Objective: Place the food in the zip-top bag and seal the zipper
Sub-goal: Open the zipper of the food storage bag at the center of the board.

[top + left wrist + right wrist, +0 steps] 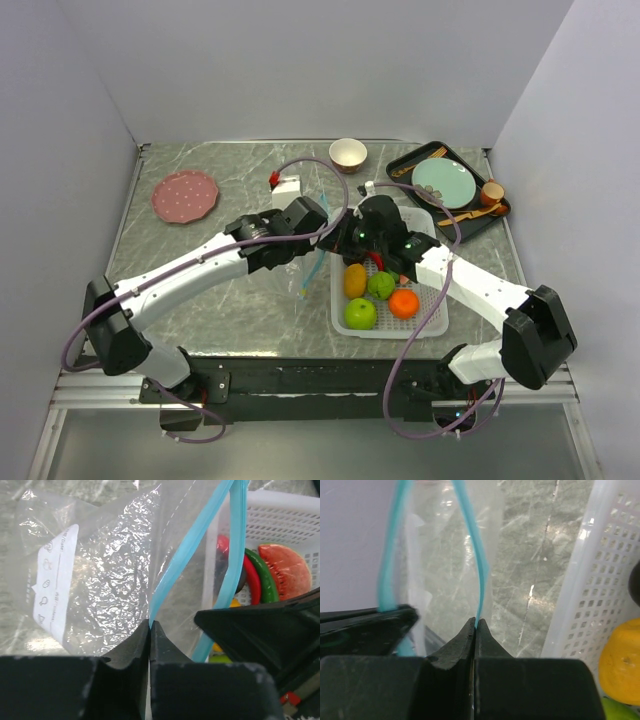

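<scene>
Zip-top bag (306,272) held between both arms over table (250,320), just left of white basket (440,325) with food (380,295). Left wrist: left claw (150,622) clamped on zipper (190,550), watermelon slice (290,570) behind in basket. Right wrist: right claw (475,622) pinched tight on zipper's other strip.

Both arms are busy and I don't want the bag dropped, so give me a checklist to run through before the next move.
1. Left pincer shut on the teal-blue plastic zipper strip: ok.
2. Right pincer shut on the strip's opposite lip: ok.
3. Clear plastic zip-top bag mouth parted between them: ok.
4. Toy fruits and vegetables inside bag: not ok, they lie in the white perforated plastic basket.
5. A pincer free to pick food: not ok.
</scene>
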Motion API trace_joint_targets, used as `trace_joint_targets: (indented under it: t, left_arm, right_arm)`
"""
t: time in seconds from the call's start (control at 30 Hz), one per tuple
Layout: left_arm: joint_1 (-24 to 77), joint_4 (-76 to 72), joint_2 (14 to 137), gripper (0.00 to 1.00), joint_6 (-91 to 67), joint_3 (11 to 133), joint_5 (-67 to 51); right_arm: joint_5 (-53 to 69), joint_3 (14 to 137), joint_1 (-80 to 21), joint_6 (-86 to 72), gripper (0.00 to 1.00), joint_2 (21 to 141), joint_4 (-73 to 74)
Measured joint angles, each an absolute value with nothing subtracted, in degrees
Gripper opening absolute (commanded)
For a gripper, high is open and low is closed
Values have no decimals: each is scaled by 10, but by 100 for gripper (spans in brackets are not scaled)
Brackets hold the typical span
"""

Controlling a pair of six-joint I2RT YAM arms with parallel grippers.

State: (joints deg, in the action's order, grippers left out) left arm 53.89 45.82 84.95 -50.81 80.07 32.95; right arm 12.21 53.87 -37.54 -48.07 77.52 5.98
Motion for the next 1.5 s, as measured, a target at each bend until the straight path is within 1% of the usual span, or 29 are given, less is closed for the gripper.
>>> trace_joint_targets:
  t: [0.03,0.07,0.3,0.5,0.57,0.67,0.7,0.73,0.77,0.87,0.93,0.97,1.03,1.1,1.2,1.37,1.5]
  left_arm:
    - [539,463,846,1,-508,801,333]
    - [539,471,840,1,-509,801,337]
    - [534,522,777,1,-528,785,373]
    - [527,552,753,1,-545,756,387]
    - [527,557,752,1,-550,747,389]
    - [526,557,752,1,-552,739,389]
    - [526,556,752,1,-552,737,389]
    - [526,556,752,1,-552,735,389]
    - [526,555,752,1,-552,733,389]
    - [525,548,757,1,-552,732,388]
    - [525,540,765,1,-552,732,387]
    - [525,536,770,1,-552,732,386]
    - [525,528,782,1,-552,732,382]
    - [524,523,791,1,-551,732,378]
    - [524,510,796,1,-550,728,373]
    - [523,475,792,1,-540,700,356]
    - [522,452,780,1,-533,677,334]
  right_arm:
    - [120,539,-375,-479,0,777,62]
    - [118,539,-375,-477,0,779,63]
    - [101,547,-375,-455,0,826,90]
    - [96,595,-375,-437,0,884,112]
    - [93,606,-375,-434,2,894,117]
    - [95,613,-375,-425,15,901,122]
    - [97,613,-375,-423,28,902,123]
    - [100,613,-375,-420,35,902,123]
    - [103,613,-375,-419,38,901,122]
    - [105,609,-375,-409,57,887,122]
    - [103,606,-375,-406,60,865,129]
    - [98,604,-375,-402,66,849,133]
    - [81,601,-375,-396,70,806,149]
    - [48,595,-375,-394,78,757,165]
    - [-21,574,-376,-396,84,680,193]
    - [-93,492,-341,-418,82,577,240]
    - [-90,458,-275,-420,82,580,284]
